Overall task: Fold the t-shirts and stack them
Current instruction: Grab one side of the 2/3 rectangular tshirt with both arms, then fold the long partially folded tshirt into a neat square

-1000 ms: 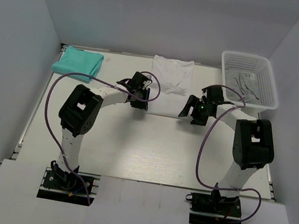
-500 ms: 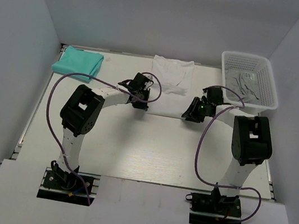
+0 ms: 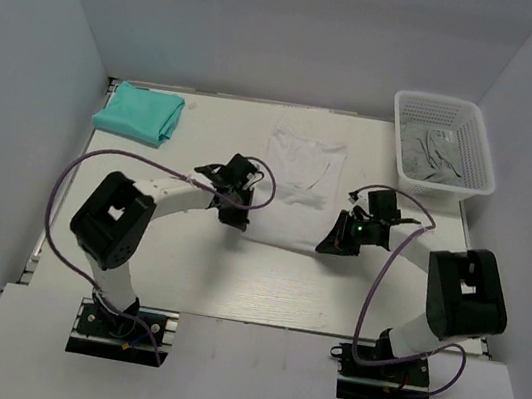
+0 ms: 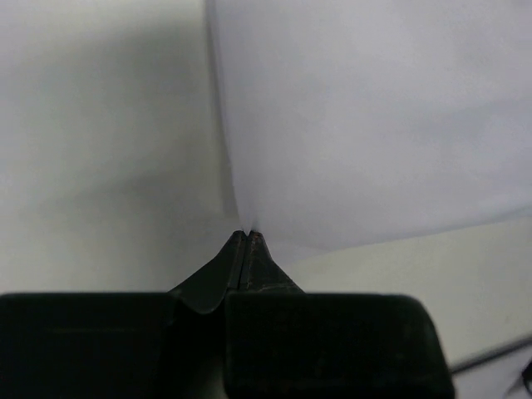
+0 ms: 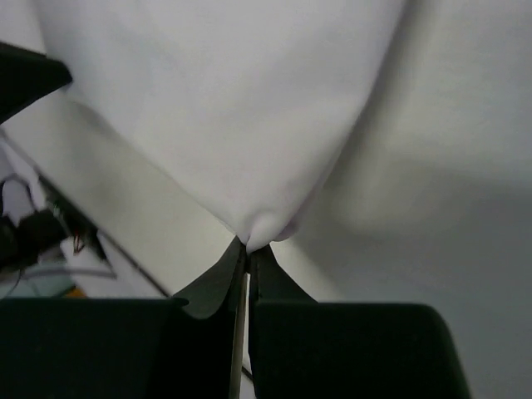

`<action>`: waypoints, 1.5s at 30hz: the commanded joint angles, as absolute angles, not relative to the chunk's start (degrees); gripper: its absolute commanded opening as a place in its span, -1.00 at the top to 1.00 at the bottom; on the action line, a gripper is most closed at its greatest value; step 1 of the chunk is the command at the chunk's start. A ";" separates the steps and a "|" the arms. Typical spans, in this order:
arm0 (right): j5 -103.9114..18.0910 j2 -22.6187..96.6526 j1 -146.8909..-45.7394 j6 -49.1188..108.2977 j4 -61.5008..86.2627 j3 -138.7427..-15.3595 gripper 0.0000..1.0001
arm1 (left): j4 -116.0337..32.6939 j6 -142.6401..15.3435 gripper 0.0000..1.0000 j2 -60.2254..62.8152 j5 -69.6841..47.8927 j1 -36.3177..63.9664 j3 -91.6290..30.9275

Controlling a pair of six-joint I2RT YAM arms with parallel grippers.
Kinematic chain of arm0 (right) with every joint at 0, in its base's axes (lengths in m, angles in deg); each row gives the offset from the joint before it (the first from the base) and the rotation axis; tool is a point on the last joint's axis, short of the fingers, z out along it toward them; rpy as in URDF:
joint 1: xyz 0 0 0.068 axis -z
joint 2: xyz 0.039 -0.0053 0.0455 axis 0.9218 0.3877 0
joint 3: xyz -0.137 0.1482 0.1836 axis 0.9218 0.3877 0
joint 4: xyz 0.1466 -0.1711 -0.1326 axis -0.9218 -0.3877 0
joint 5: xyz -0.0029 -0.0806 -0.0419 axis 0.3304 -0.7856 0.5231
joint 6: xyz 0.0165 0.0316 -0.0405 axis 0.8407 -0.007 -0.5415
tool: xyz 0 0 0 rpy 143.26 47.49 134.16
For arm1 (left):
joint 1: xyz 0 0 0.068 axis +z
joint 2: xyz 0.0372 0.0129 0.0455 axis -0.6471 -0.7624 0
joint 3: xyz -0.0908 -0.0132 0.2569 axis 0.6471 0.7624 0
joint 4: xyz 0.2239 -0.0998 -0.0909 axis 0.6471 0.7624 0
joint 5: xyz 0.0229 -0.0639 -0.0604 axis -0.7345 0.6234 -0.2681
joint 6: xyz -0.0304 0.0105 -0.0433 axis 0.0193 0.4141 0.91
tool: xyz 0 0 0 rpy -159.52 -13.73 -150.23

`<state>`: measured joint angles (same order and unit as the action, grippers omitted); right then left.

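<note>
Both arms have drawn back toward the near side; your left gripper (image 3: 233, 221) and right gripper (image 3: 328, 249) pinch the near corners of the plain white cloth t-shirt (image 3: 300, 177), at the centre. Lift both evenly and keep the hem taut.

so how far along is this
Done: the teal t-shirt lies folded at the far left. In hand: left gripper and right gripper are each shut on a near corner of the white t-shirt. Left: folding and stacking it, maybe the grey cloth in the basket.
</note>
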<state>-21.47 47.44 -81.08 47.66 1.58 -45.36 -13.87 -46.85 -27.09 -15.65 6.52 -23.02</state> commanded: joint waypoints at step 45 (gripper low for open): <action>4.55 33.17 -80.03 40.44 -5.92 -54.49 1.00 | -19.96 -39.19 1.00 5.96 -33.57 2.62 -17.58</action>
